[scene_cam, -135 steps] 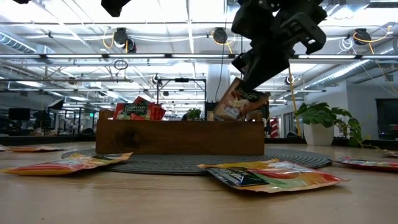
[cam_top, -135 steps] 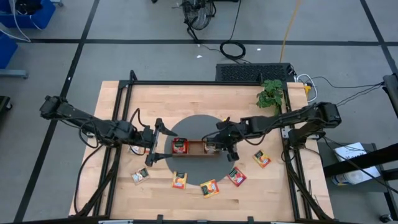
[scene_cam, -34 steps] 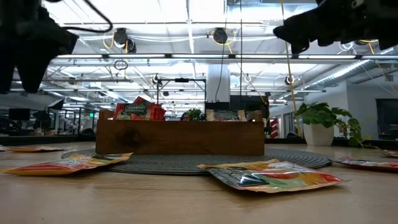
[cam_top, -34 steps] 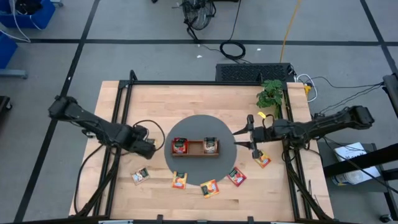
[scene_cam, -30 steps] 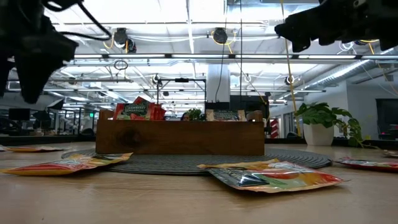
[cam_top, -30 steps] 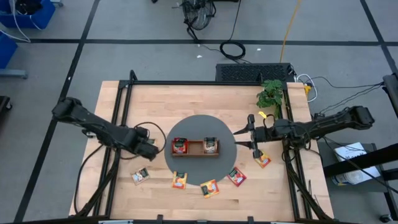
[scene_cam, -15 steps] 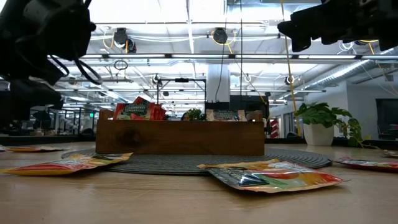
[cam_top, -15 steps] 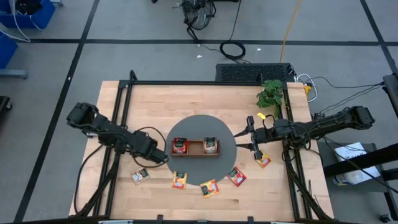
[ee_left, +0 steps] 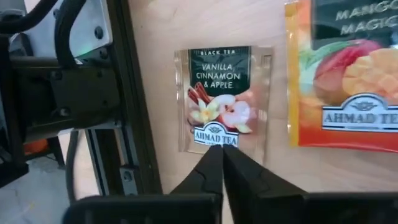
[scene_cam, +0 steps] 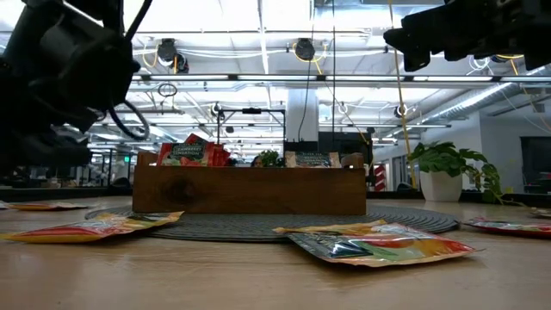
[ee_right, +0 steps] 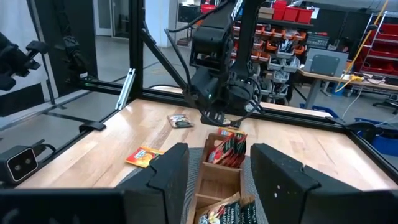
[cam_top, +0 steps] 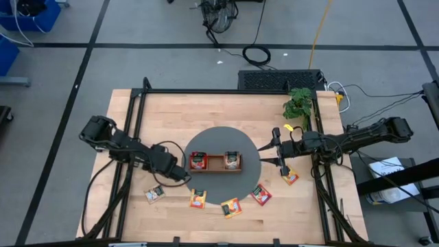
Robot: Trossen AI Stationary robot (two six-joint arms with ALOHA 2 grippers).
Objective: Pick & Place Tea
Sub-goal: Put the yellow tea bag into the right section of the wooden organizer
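Seen from above, a wooden tray [cam_top: 215, 162] sits on a round grey mat [cam_top: 221, 137] at the middle of the desk [cam_top: 226, 110], with red packets [cam_top: 199, 161] in its left compartment and a whitish packet [cam_top: 233, 160] in its right one. Five more tea packets [cam_top: 231, 207] lie in an arc toward the desk's front edge. The left gripper [cam_top: 184, 177] hangs by the mat's front-left rim; the right gripper [cam_top: 276, 147] waits off the mat's right rim, near a small plant [cam_top: 298, 105].

At desk height, the tray's [scene_cam: 250, 189] side hides its compartments, with packet tops poking above it, and an orange packet [scene_cam: 379, 243] lies flat in front.

Past the left wrist, the left gripper [ee_left: 219, 167] has its fingers pressed together with nothing between them, just beside the edge of a whitish vanilla-cinnamon-apple packet [ee_left: 222, 99]; a mango packet [ee_left: 348, 74] lies beside that.

Past the right wrist, the right gripper [ee_right: 214, 180] stands with its fingers apart and empty, facing the tray [ee_right: 221, 177].
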